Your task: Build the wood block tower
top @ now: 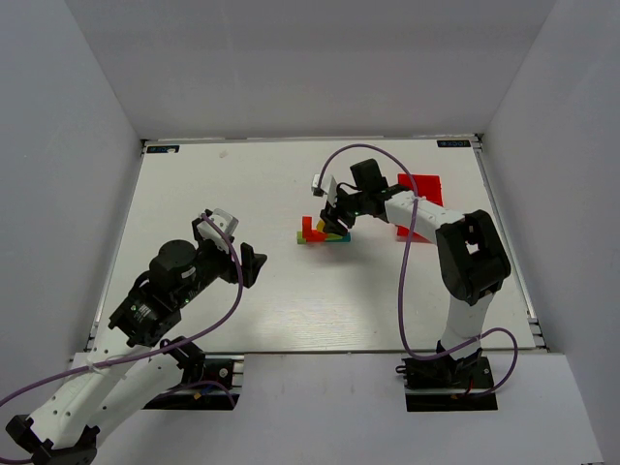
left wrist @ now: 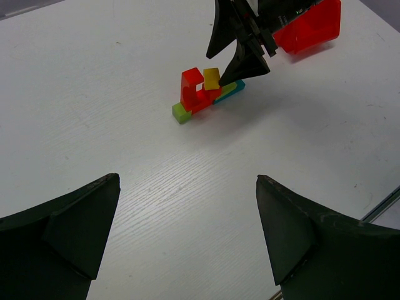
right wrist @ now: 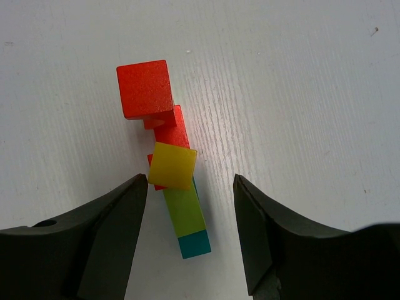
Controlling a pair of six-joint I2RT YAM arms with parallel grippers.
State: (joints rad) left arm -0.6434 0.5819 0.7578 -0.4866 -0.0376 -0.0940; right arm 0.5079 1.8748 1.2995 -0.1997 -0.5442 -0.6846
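The wood block tower stands mid-table. In the right wrist view a teal bar lies lowest with a green bar on it. A red arch piece stands at the far end. A yellow cube sits slightly askew on a red block. My right gripper is open just above the stack, with one jaw on each side of the green bar and touching nothing. The left wrist view shows the stack too. My left gripper is open and empty, well short of the stack.
A red plastic bin sits behind the right arm, to the right of the stack; it also shows in the left wrist view. Purple cables loop over both arms. White walls enclose the table.
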